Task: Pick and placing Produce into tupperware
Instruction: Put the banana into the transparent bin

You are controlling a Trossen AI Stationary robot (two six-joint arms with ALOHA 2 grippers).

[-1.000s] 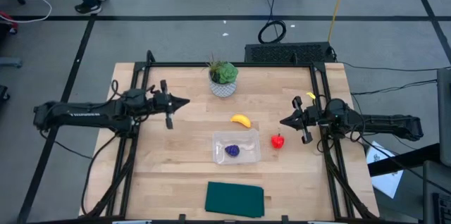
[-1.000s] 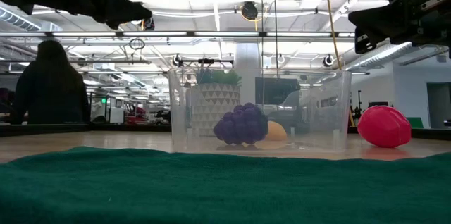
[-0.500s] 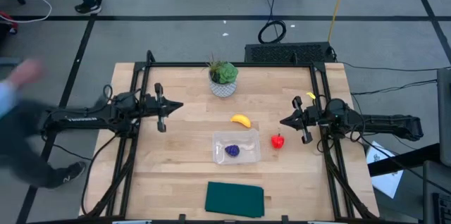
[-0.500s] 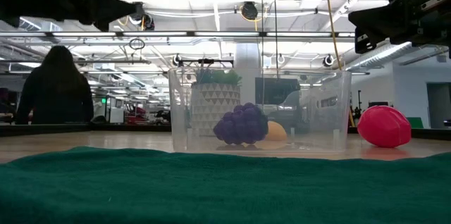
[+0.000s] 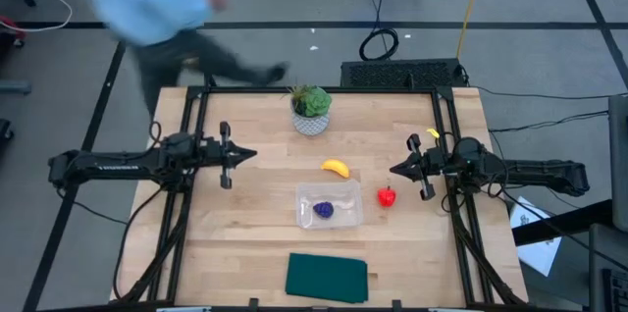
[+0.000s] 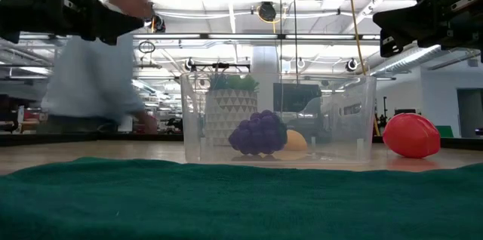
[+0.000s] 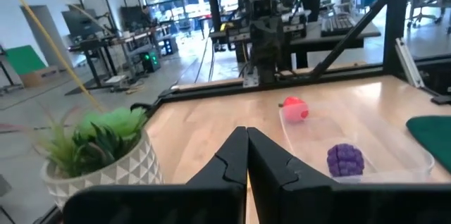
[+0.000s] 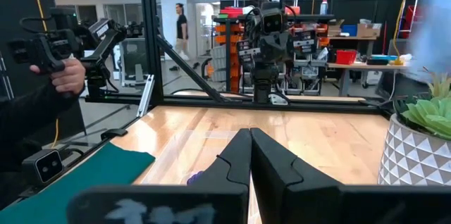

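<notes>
The clear tupperware (image 5: 331, 204) stands on the table's middle with the dark purple roundish item (image 5: 323, 210) resting on its floor. The yellow banana (image 5: 336, 167) lies on the wood just beyond the container. The red fruit with green top (image 5: 388, 196) lies beside the container's right wall. My left gripper (image 5: 253, 154) hovers shut above the table's left part, pointing right. My right gripper (image 5: 393, 168) hovers shut, pointing left, just beyond the red fruit. The wrist views show both finger pairs closed, left (image 7: 246, 139) and right (image 8: 250, 139).
A potted plant (image 5: 311, 109) in a white pot stands near the far edge. A dark green cloth (image 5: 327, 278) lies at the near edge. A blurred person (image 5: 162, 13) moves past the table's far left corner. Bare wood lies left of the container.
My left gripper has drawn back a little toward the table's left and near edges, staying shut. A person has walked along the table's left side toward its far left corner. The produce, the container and my right arm have kept still.
</notes>
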